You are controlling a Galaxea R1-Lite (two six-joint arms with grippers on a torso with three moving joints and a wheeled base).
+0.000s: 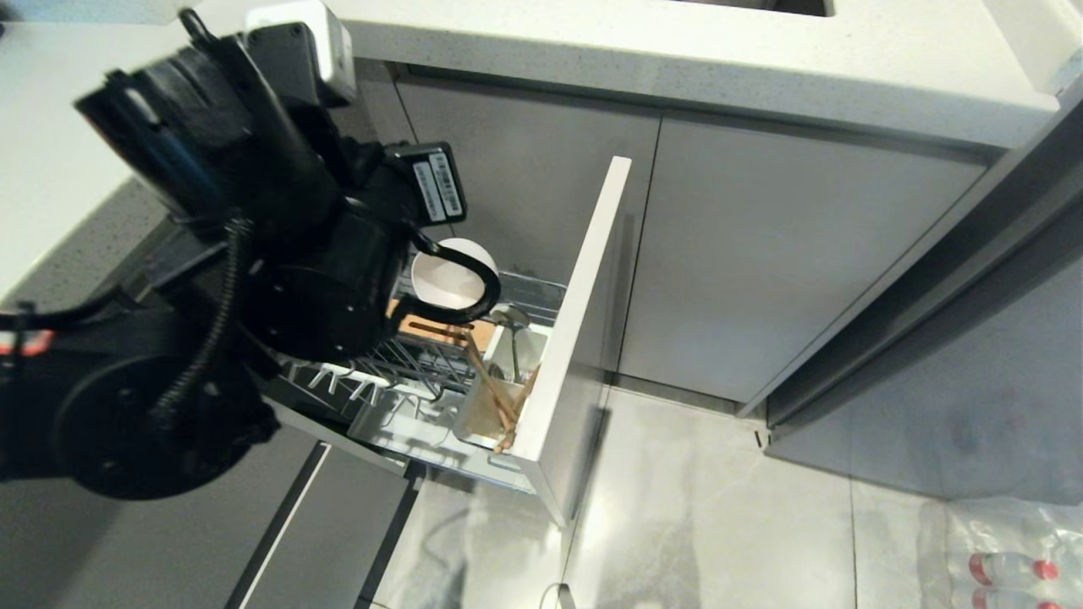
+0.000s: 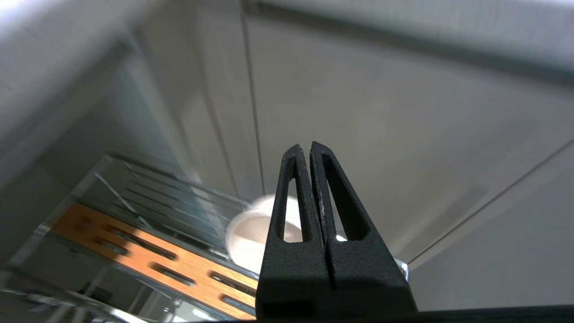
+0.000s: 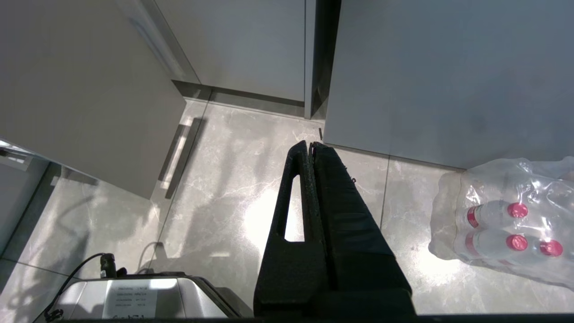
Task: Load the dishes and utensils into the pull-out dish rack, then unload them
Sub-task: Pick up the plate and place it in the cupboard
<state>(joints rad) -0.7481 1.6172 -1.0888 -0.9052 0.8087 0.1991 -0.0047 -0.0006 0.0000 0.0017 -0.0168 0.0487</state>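
Left tool (image 2: 310,148) is closed empty above the pull-out dish rack (image 1: 423,372), the white bowl (image 2: 251,231) lying just beyond and below its tips. Right tool (image 3: 310,146), also closed empty, hangs over the floor, well apart, so the left arm is nearer.

We see a pale speckled countertop (image 1: 643,59) running over flat grey cabinet doors (image 1: 787,262). Below lies a glossy grey marbled floor (image 1: 711,516) catching bright light, where a plastic-wrapped pack of bottles (image 3: 506,224) sits beside a tall grey panel (image 3: 448,76).

The pull-out dish rack (image 1: 541,296) is standing open, the white bowl (image 1: 447,275) sitting tilted inside, chopsticks (image 1: 495,393) and seemingly a spoon (image 1: 510,320) leaning in its cup (image 1: 486,414).
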